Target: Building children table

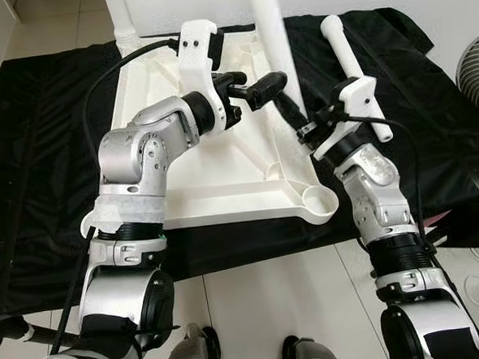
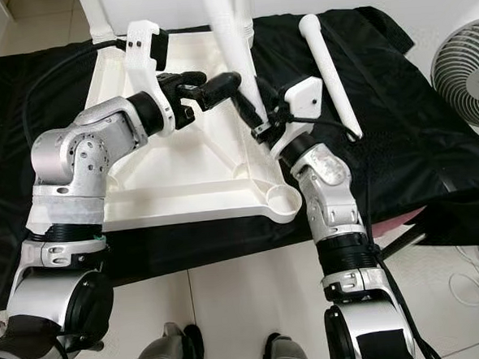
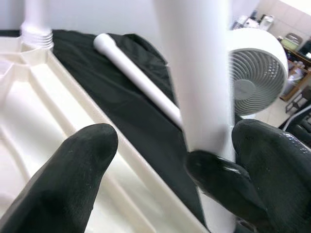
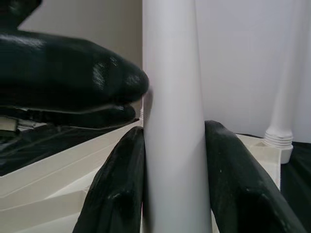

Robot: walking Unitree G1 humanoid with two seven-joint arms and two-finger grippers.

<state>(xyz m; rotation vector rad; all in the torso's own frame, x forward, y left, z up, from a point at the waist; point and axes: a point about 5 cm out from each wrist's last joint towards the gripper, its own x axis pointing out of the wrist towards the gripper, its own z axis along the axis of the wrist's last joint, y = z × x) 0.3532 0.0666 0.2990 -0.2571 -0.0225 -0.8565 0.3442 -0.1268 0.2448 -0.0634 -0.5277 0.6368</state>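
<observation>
Head view: the cream plastic tabletop [image 1: 221, 148] lies upside down on black cloth [image 1: 43, 159]. My right gripper [image 1: 299, 120] clamps the upright white plastic leg [image 1: 269, 31] above its right edge, probably to steady it.

Left wrist: my left gripper [image 3: 170, 160] jaws are spread, one touching that leg.

Right wrist: jaws shut on it.

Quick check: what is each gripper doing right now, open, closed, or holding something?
Left gripper: open, jaws spread beside the upright table leg.
Right gripper: closed on the same upright table leg, one finger on each side.
</observation>
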